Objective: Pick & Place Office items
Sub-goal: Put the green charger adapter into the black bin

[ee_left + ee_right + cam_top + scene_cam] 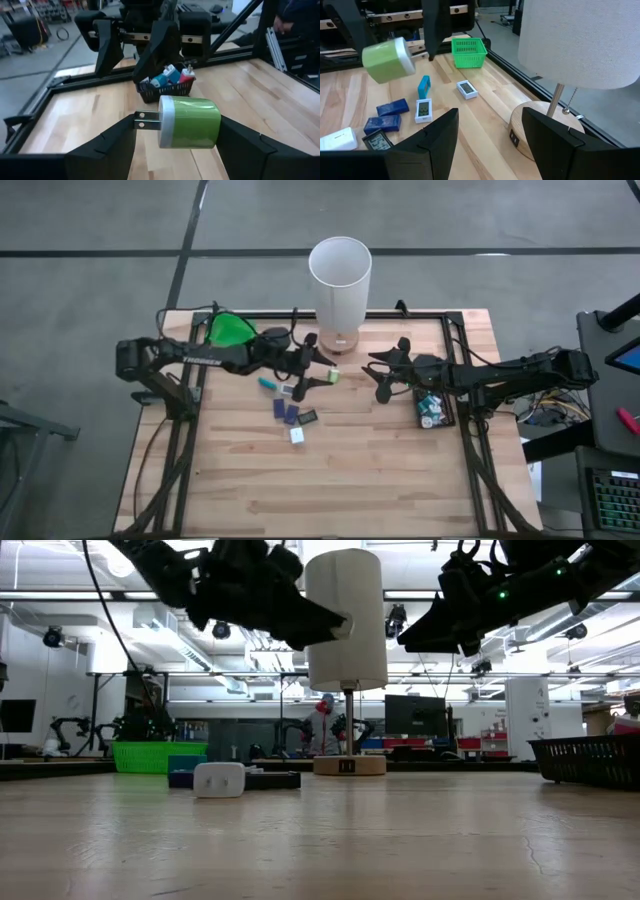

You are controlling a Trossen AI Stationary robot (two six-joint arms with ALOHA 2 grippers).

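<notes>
My left gripper hangs over the table's middle, left of the lamp base, shut on a green charger plug with a white face and two metal prongs. My right gripper stands open right of the lamp base, next to the black basket, with nothing between its fingers. Several office items lie flat on the wood below the left gripper: a teal piece, white blocks, dark blue rectangles. My left gripper holds the charger plug lengthwise between its two fingers, which come at it almost level from the table's left. The prongs point at one finger and the green back end meets the other. The plug lies level, lifted clear of the table.
A tall white lamp stands on a round wooden base at the far middle. A green basket sits at the far left corner. The black basket holds teal and red pieces. The near half of the table is bare wood.
</notes>
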